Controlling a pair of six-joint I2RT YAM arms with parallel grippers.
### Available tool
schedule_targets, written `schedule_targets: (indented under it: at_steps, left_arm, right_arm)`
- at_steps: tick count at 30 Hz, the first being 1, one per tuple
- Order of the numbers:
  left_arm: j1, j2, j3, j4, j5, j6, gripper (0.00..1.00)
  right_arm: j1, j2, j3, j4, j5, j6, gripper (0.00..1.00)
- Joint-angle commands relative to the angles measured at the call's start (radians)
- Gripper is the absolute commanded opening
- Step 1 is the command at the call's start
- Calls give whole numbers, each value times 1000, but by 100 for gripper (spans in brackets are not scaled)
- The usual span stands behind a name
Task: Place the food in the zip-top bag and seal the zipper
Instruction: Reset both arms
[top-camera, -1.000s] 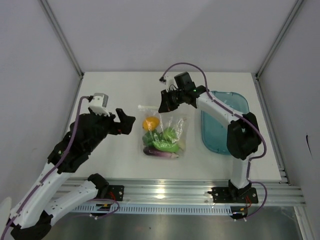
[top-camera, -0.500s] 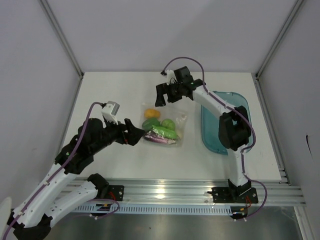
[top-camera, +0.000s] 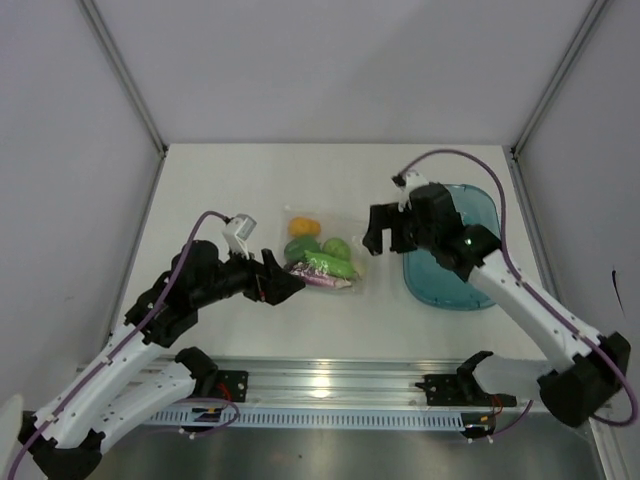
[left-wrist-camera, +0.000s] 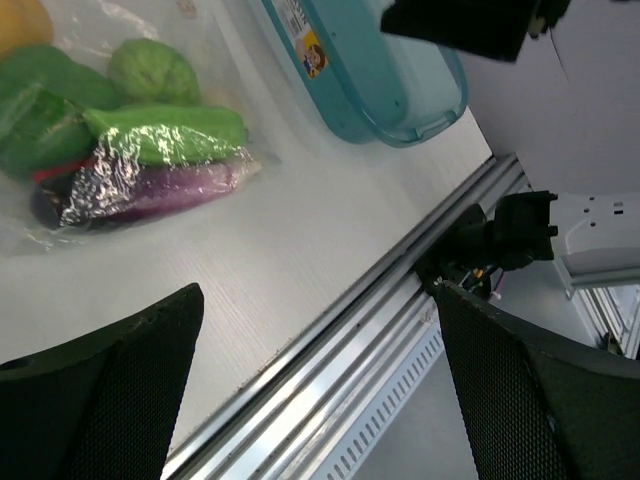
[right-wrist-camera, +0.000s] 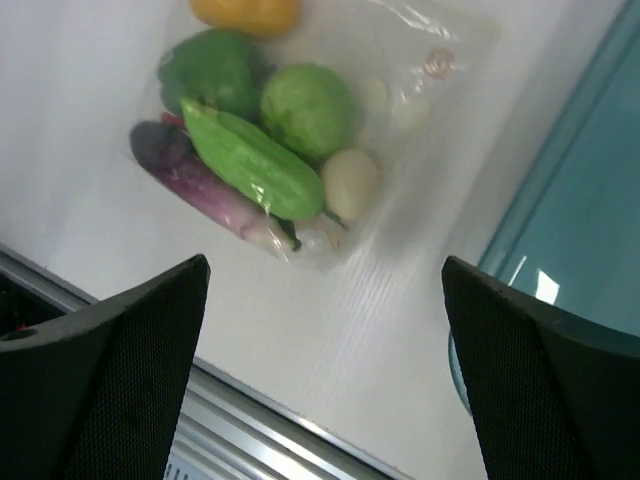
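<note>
On the left of the top view, the left gripper (top-camera: 281, 278) is seen well above the table (top-camera: 220, 190), its jaws spread wide and nothing held between them, its tips appearing just beside the near-left corner of the zip-top bag (top-camera: 352, 232); that corner is not touched. In its wrist view the two dark fingers (left-wrist-camera: 110, 390) are shown, cut off by the bottom edge. The bag is laid flat near the middle of the table, with the food (top-camera: 320, 258) seen through the crinkled plastic: a yellow-orange fruit (top-camera: 304, 227) at the far end, a green pepper (top-camera: 299, 247) and a round light-green piece (top-camera: 338, 247) behind a cucumber (top-camera: 325, 264), and a purple piece (top-camera: 318, 280) nearest the rail (top-camera: 330, 385). A pale white piece (right-wrist-camera: 350, 180) is made out only in the right wrist view, and a sliver of red chili (left-wrist-camera: 58, 172) is mostly hidden under the green pieces. The yellow-orange fruit is cropped by the frame edge in both wrist views. A small pinkish mark (right-wrist-camera: 437, 63) is visible near one bag edge, but the zipper is too clear and thin to be traced, so whether it is sealed cannot be judged. To the right, the right gripper (top-camera: 385, 235) is held above the table between bag and teal tray (top-camera: 480, 215), jaws fully apart and empty. The tray is partly covered by the right arm.
</note>
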Motion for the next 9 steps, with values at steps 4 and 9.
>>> schedule_targets:
  at_steps: [4,9]
  left_arm:
    - [-17,-48,-124,135,157,-152,100]
    - [-20,-112,-288,416,319,-290,99]
  right_arm:
    - [15,-385,-301,-183,168,270,99]
    - [45,-680,-381,-237,143,342,99]
